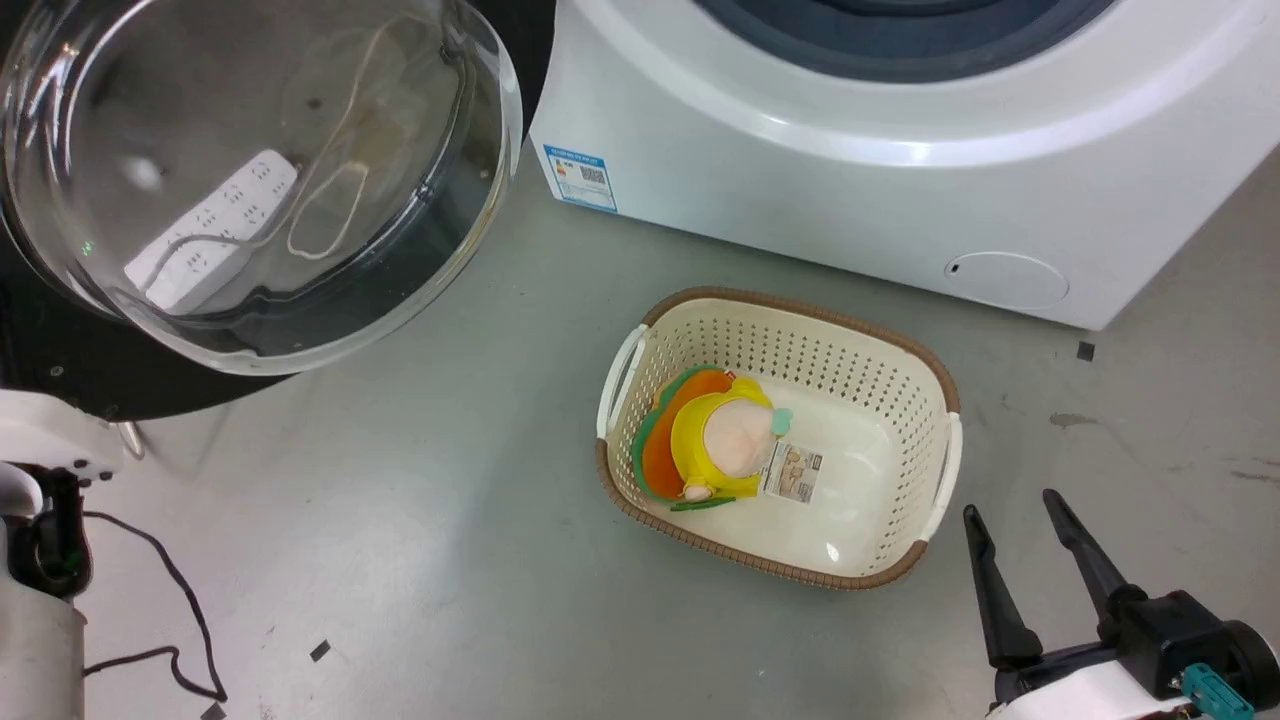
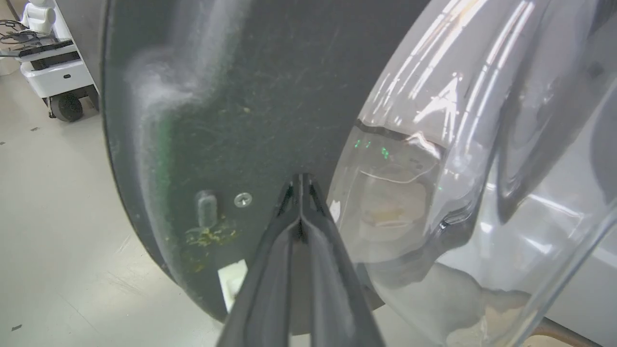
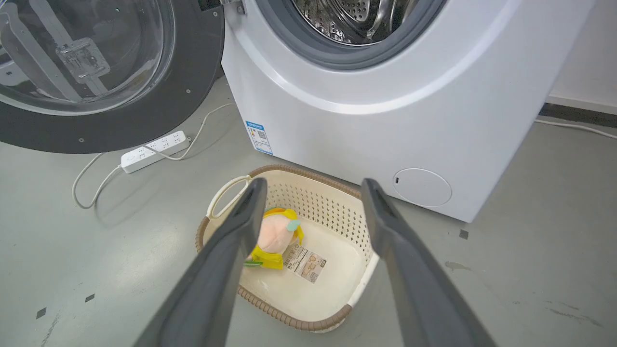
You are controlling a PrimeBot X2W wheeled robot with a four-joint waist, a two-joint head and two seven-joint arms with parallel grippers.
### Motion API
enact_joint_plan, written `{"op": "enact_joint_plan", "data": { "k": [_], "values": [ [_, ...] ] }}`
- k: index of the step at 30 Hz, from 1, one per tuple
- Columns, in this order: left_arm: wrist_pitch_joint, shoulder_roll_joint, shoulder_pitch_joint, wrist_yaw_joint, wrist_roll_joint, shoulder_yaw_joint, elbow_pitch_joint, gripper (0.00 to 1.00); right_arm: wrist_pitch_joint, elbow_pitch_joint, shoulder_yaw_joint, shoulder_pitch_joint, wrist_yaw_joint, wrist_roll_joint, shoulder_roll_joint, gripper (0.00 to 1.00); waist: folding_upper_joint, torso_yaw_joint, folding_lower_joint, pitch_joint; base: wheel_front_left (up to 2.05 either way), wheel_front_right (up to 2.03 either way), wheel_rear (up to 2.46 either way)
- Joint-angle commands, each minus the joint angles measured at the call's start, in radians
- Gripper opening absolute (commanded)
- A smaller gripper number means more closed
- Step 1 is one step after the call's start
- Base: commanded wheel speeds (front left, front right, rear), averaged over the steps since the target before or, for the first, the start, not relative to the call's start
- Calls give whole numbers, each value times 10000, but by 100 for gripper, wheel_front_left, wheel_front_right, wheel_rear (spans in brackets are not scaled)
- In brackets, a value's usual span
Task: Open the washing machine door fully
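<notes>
We log washing machine door (image 1: 260, 150): glossy black rim, bulging clear glass, swung wide. Left gripper (image 2: 300, 185) jaws pressed together; right gripper (image 1: 1008, 502) jaws spread.

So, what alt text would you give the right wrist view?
A white washing machine stands with its round black-rimmed door swung open at the view's left, steel drum exposed. On the grey floor before it sits a cream basket holding a yellow plush toy; the right gripper frames it, jaws wide apart.
</notes>
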Motion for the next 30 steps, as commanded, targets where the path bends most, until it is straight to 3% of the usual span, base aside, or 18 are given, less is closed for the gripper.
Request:
{"op": "enact_joint_plan", "data": {
  "k": [1, 9, 17, 21, 30],
  "values": [
    [-137, 11, -74, -59, 21, -12, 197, 0, -13, -3, -33, -83, 10, -11, -21, 100, 0, -54, -3, -116, 0, 0, 0],
    [-323, -369, 607, -304, 497, -424, -41, 0, -192, 182, -365, -78, 10, 125, 81, 100, 0, -346, -3, -1149, 0, 0, 0],
    [-341, -1372, 2130, -485, 1124, -785, -2539, 0, -297, -28, -843, -26, 10, 156, 162, 100, 0, -958, -3, -2408, 0, 0, 0],
    [-342, -2127, 3399, -522, 1545, -1275, -4099, 0, -308, -374, -948, 101, 10, 167, 190, 100, 0, -1629, -3, -2990, 0, 0, 0],
    [-343, -2820, 4879, -429, 1931, -1862, -5217, 0, -310, -620, -897, 541, 10, 363, 205, 100, 0, -2523, -3, -3386, 0, 0, 0]
  ]
}}
